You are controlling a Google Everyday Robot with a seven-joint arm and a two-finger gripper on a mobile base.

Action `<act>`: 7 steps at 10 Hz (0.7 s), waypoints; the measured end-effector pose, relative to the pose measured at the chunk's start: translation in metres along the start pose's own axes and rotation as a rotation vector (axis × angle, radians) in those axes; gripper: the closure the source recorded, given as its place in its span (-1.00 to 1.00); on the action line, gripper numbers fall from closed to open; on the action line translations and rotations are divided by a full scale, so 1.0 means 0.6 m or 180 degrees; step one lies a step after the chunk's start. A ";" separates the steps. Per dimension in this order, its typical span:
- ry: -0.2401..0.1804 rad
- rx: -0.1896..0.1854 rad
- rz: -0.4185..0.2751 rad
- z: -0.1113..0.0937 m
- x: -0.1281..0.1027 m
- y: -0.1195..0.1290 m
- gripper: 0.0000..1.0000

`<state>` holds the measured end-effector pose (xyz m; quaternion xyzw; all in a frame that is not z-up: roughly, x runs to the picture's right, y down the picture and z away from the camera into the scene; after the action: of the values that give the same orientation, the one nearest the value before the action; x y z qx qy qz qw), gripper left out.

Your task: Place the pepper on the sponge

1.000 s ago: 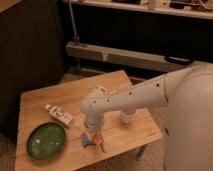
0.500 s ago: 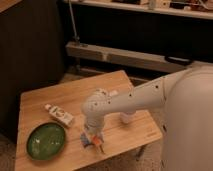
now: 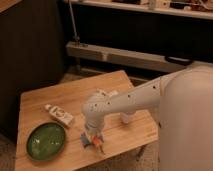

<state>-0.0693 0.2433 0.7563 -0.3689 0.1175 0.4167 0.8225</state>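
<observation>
My white arm (image 3: 131, 100) reaches over the wooden table (image 3: 45, 99) and covers much of its right half. The round green plate (image 3: 46, 141) lies near the front left corner. My gripper (image 3: 93, 134) points down at the front edge, right over the blue-grey sponge (image 3: 85, 139). I cannot tell whether it is open or closed. The orange-red pepper (image 3: 98, 142) shows just below it, at the sponge's right edge, partly hidden; whether it touches either I cannot tell.

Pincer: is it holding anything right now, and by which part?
Cannot be told. The pincer is down over the sponge with the pepper right at its tip; any hold is hidden.
</observation>
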 end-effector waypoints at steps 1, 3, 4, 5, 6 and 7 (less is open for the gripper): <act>-0.0008 0.0006 0.0001 0.001 -0.001 0.000 0.32; -0.0019 0.0010 0.0012 0.003 -0.003 0.000 -0.06; -0.0021 0.0011 0.0024 0.005 -0.005 -0.001 -0.27; -0.0025 0.0009 0.0033 0.007 -0.007 -0.002 -0.43; -0.0030 0.0010 0.0042 0.008 -0.011 -0.003 -0.58; -0.0034 0.0012 0.0051 0.009 -0.013 -0.004 -0.60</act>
<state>-0.0728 0.2414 0.7652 -0.3642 0.1168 0.4251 0.8204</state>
